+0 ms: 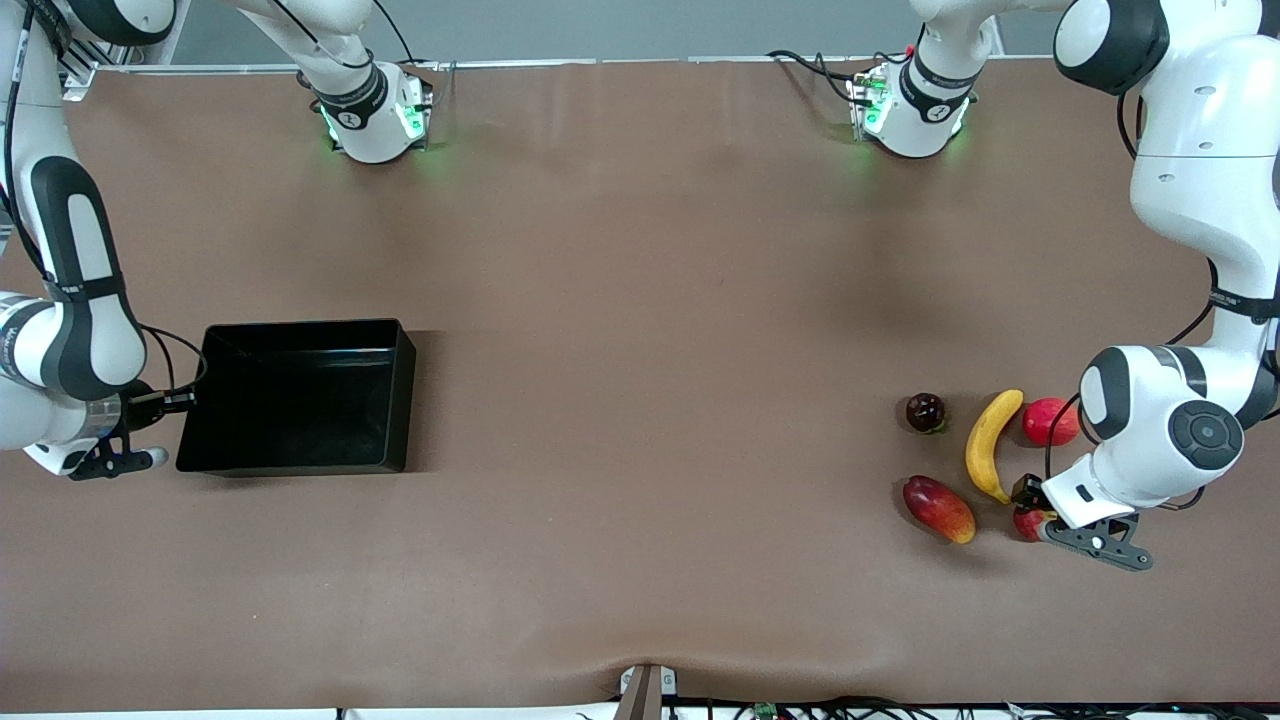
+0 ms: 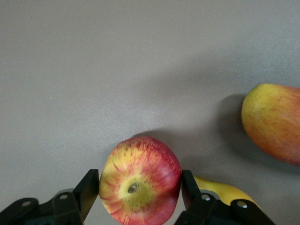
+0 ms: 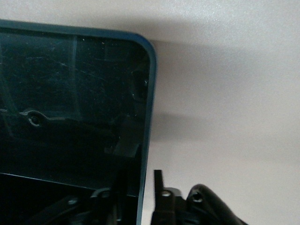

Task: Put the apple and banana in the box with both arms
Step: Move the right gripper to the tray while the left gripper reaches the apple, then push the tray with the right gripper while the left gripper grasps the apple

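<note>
Reaching down from its base, the left arm folds at the elbow and sets its wrist low at the left arm's end of the table, where the left gripper [image 2: 139, 197] has its two fingers [image 2: 88, 194] pressed against either side of the apple [image 2: 140, 180] (stem dimple turned toward the wrist camera). That apple [image 1: 1029, 522] rests on the brown table [image 1: 640, 300], just beside the nearer tip of the banana [image 1: 990, 444]. Taking the banana as landmark: a smooth pinkish-red fruit [image 1: 1049, 421] lies just beside it toward the left arm's end, a dark maroon fruit [image 1: 925, 411] lies near it toward the right arm's end, and an oval red fruit with a yellow-orange tip [image 1: 938, 508] lies nearer the front camera.

Well apart from the banana, at the right arm's end of the table, stands the black box [image 1: 300, 396]. The right arm bends down beside it, and the right gripper [image 3: 138, 197] straddles the box wall [image 3: 146, 140], one finger inside and one outside, closing on that wall.
</note>
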